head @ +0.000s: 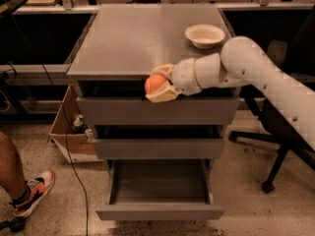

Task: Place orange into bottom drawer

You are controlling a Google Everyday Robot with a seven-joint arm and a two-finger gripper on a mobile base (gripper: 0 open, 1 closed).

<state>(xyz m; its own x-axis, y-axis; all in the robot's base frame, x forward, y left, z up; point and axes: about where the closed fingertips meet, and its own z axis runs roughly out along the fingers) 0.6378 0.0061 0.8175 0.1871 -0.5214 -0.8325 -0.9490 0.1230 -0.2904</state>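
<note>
Carry step. We see the tool [158, 84] clamped on the orange [154, 82], in the air just off the cabinet [157, 112] front edge, level with its worktop [138, 38]. The cabinet's bottom drawer [160, 181] is pulled out, nothing in it. The white bowl [204, 35] at the cabinet's back right looks empty. Next, we judge: lower down the cabinet front, release inside the drawer.

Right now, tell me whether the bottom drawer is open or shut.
Open: the bottom drawer is pulled out, its empty tray in view. The gripper holds the orange higher up.
</note>
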